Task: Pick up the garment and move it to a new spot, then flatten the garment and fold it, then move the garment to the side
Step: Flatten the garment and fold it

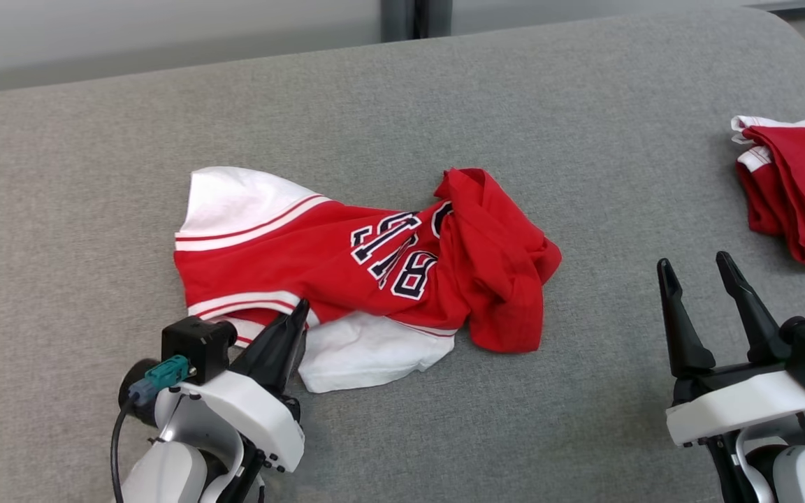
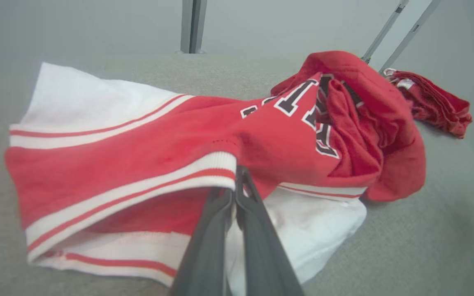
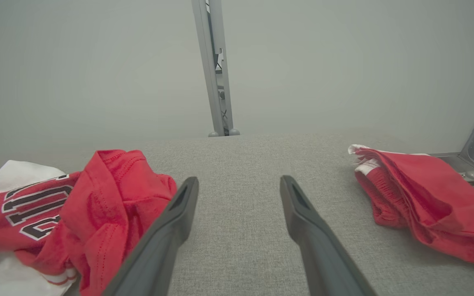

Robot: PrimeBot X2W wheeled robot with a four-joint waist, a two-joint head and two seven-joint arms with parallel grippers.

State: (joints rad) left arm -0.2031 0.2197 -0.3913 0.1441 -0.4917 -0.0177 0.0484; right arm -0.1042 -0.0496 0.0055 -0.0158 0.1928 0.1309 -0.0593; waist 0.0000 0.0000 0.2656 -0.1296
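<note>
One crumpled red and white jersey (image 1: 346, 272) with dark lettering is spread near the middle of the grey padded surface (image 1: 444, 91). Its striped hem (image 2: 138, 189) on the near side is pinched by the left gripper (image 1: 299, 311), whose fingers are pressed together on the fabric. The right gripper (image 1: 694, 262) is held well apart from the jersey, off to its right, with fingers spread wide above bare cushion. A second red garment (image 1: 801, 202) is seen bunched at the surface's right edge.

Centre frame, the garment (image 1: 318, 258) — soft, matt red-and-white knit cloth — lies on a coarse grey woven surface (image 1: 514, 91); lower right, the right gripper (image 1: 694, 265) has smooth dark plastic fingers (image 1: 678, 328), a semi-gloss white shell (image 1: 738, 409).
</note>
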